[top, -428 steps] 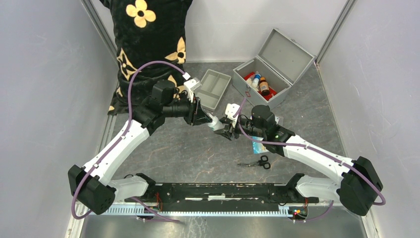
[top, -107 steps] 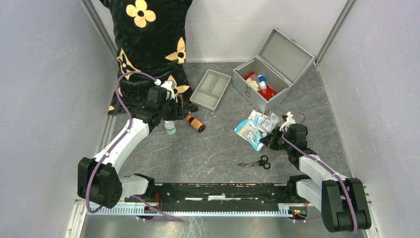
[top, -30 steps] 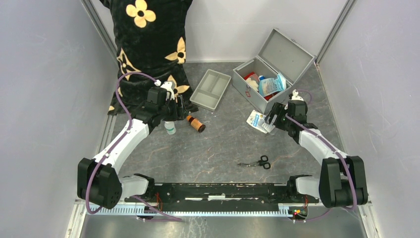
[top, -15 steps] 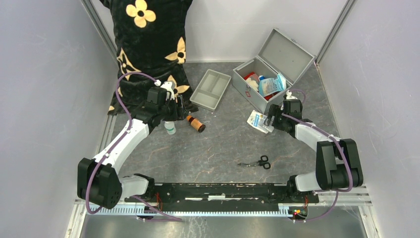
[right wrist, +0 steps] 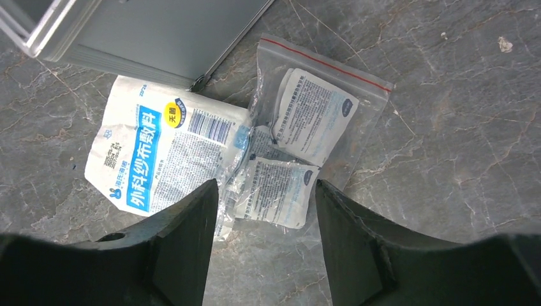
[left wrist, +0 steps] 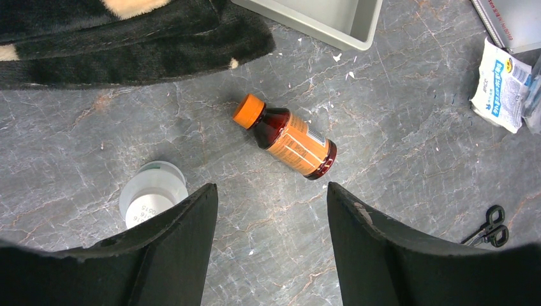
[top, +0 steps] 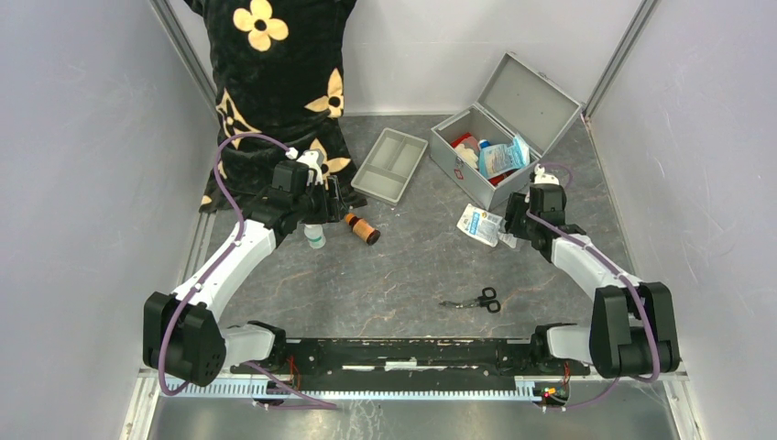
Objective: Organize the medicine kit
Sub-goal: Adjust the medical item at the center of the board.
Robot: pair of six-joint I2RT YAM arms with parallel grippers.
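Observation:
The medicine kit (top: 455, 171), a silver-grey metal case, stands open at the back right with a blue-white packet and red and white items inside. Its wall (right wrist: 159, 32) shows in the right wrist view. In front of it a white-and-blue gauze packet (right wrist: 166, 153) and a clear zip bag of sachets (right wrist: 312, 127) lie on the table. My right gripper (right wrist: 265, 191) hangs open just above them, holding nothing. My left gripper (left wrist: 271, 197) is open and empty over bare table, between an upright white bottle (left wrist: 153, 197) and a lying amber bottle with an orange cap (left wrist: 287, 137).
A shallow grey divided tray (top: 391, 163) lies left of the case. Black-handled scissors (top: 476, 300) lie near the front centre. A black cloth with yellow flowers (top: 275, 73) drapes the back left. Grey walls close in both sides.
The right gripper has settled lower over the packets and its jaws are part open. Earlier, the blue packet went from the table into the case. The left arm is still.

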